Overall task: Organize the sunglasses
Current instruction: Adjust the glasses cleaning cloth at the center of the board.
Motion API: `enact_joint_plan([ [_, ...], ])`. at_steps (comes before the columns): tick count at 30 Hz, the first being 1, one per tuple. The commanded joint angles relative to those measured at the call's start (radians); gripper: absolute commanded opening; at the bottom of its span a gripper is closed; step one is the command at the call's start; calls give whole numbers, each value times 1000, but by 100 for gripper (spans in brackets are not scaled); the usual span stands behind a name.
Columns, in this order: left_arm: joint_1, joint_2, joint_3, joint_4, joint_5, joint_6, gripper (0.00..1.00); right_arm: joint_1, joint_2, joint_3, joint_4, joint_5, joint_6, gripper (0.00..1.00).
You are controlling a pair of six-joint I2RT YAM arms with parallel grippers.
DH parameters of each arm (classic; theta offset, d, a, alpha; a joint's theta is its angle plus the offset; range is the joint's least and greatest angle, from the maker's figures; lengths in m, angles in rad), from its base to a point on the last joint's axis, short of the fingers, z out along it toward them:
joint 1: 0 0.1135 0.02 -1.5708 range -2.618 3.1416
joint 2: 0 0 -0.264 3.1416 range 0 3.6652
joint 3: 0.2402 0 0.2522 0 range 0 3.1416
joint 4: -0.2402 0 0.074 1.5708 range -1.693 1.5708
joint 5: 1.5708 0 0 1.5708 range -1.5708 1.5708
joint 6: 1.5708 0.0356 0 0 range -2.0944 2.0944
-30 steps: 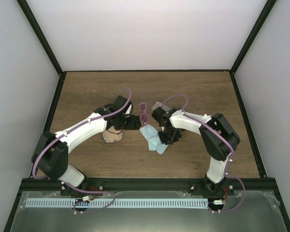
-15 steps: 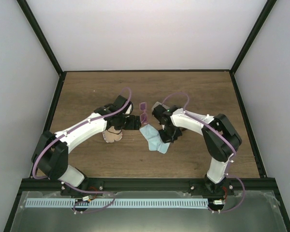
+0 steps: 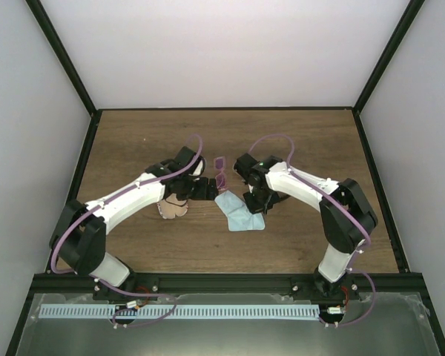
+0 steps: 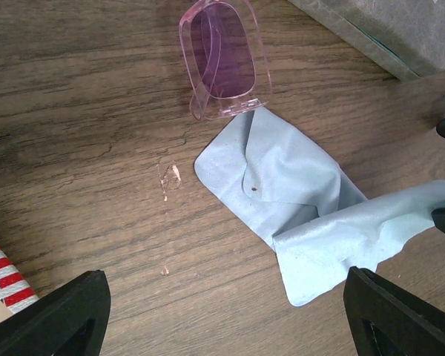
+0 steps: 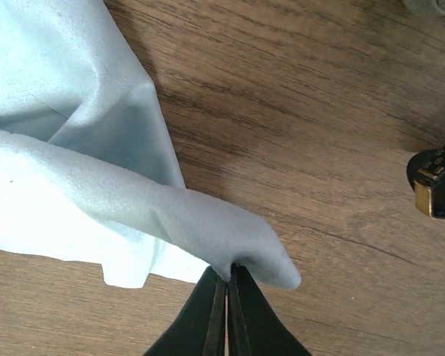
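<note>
- Table (image 3: 133,141): dark brown wood-grain top, matte finish, grain running side to side in the top view.
- A few small pale scuffs (image 4: 168,178) in the finish show in the left wrist view.
- Back wall (image 3: 222,52): plain white panel, meets the table's far edge.
- Left wall (image 3: 22,148) and right wall (image 3: 430,148): plain pale panels flanking the table.
- Black posts (image 3: 61,53) rise at the two far corners; thin black edging borders the table at the sides and far end.
- Black rail (image 3: 230,281) runs along the near edge.
- Grey metal tray (image 3: 400,326) sits nearest the camera, with a white slotted strip (image 3: 222,312) lying along it.
- Light: even and diffuse, soft shadows only.
</note>
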Motion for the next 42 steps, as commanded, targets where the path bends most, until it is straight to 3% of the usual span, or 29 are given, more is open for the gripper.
enact_joint_plan([
  [1, -3, 14, 32, 23, 20, 16, 88, -20, -27, 24, -19, 21, -11, 1],
  [6, -15, 32, 46, 9, 36, 52, 84, -53, -26, 7, -7, 15, -8, 1],
  [10, -42, 50, 66, -30, 24, 87, 69, -80, -17, 11, -2, 20, -16, 1],
  [14, -65, 61, 70, -34, 36, 96, 44, -82, -15, 10, 1, 16, -20, 2],
  [16, -71, 69, 73, -27, 55, 97, 33, -82, -12, 1, 6, 11, -19, 10],
  [19, -86, 86, 95, -28, 70, 99, 27, -82, -6, -10, 14, 9, -12, 43],
  [21, -96, 95, 113, -32, 79, 105, 27, -82, -6, -13, 22, -6, -5, 46],
  [23, -113, 105, 129, -35, 103, 114, 30, -82, -10, -10, 28, -31, 5, 39],
  [27, -205, 147, 190, -61, 69, 157, 62, -86, -13, -20, 44, -46, 23, 27],
  [31, -249, 201, 211, -57, 42, 107, 70, -180, -39, -82, 122, -193, 60, 22],
  [33, -251, 224, 213, -59, 36, 59, 69, -237, -61, -113, 160, -240, 76, 25],
  [35, -254, 237, 235, -88, 20, 41, 82, -274, -83, -123, 188, -258, 89, 38],
  [38, -228, 277, 320, -132, 87, 3, 94, -327, -118, -125, 239, -298, 120, 47],
  [42, -214, 318, 390, -122, 150, -107, 94, -384, -164, -147, 323, -369, 184, 43],
])
